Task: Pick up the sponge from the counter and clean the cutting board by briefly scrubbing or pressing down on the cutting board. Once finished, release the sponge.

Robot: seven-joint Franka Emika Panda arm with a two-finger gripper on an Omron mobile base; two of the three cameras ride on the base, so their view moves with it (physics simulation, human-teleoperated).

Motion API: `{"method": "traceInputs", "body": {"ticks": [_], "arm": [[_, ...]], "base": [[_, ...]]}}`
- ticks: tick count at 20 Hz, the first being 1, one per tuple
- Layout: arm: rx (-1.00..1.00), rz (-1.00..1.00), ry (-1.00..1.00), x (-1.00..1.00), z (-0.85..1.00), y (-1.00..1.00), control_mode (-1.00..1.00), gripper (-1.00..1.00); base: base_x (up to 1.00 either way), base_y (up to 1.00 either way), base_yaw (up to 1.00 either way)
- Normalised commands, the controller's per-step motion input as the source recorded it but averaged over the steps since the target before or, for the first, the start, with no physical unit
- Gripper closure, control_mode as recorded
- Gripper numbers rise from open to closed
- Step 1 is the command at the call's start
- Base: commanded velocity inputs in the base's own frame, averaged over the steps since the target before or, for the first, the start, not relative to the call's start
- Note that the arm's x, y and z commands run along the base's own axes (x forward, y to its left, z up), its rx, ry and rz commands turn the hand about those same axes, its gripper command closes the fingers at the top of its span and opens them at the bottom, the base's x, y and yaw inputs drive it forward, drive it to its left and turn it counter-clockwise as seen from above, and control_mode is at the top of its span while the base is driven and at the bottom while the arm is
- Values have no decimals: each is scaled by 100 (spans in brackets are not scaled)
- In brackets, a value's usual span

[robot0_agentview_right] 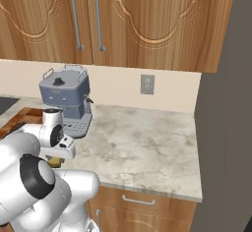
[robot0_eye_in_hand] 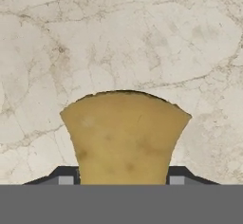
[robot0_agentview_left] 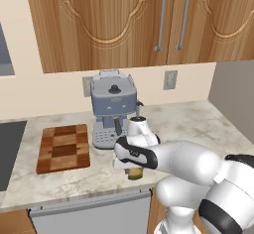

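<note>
Hand [robot0_eye_in_hand: 122, 182] closed on sponge [robot0_eye_in_hand: 124, 140], fingers [robot0_eye_in_hand: 66, 179] pressing both sides; sponge over bare bench [robot0_eye_in_hand: 142, 38] marble. Left base view: one board [robot0_agentview_left: 64, 147] on bench, left of one coffee machine [robot0_agentview_left: 113, 109], well apart from sponge near front edge. Right base view: board [robot0_agentview_right: 27, 115] corner just visible; one wall socket [robot0_agentview_right: 147, 84].

It was a home kitchen — wooden cabinets [robot0_agentview_left: 134, 22] with metal handles hung over a marbled counter [robot0_agentview_right: 142, 147]. A coffee machine [robot0_agentview_left: 113, 108] stood against the far wall beside a wall socket [robot0_agentview_left: 170, 80] — a cutting board [robot0_agentview_left: 64, 147] lay left.
</note>
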Motion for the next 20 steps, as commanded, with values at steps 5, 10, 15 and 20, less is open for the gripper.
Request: {"method": "traceInputs", "body": {"ticks": [5, 10, 15, 20], "arm": [[0, 4, -4, -9, 49, -9, -100, 100], [0, 3, 0, -13, 74, -11, -100, 100], [0, 0, -1, -28, 64, -12, -100, 100], [0, 0, 0, -38, 42, -14, -100, 100]], "base": [[0, 0, 0], [0, 0, 0], [0, 0, 0], [0, 0, 0]]}}
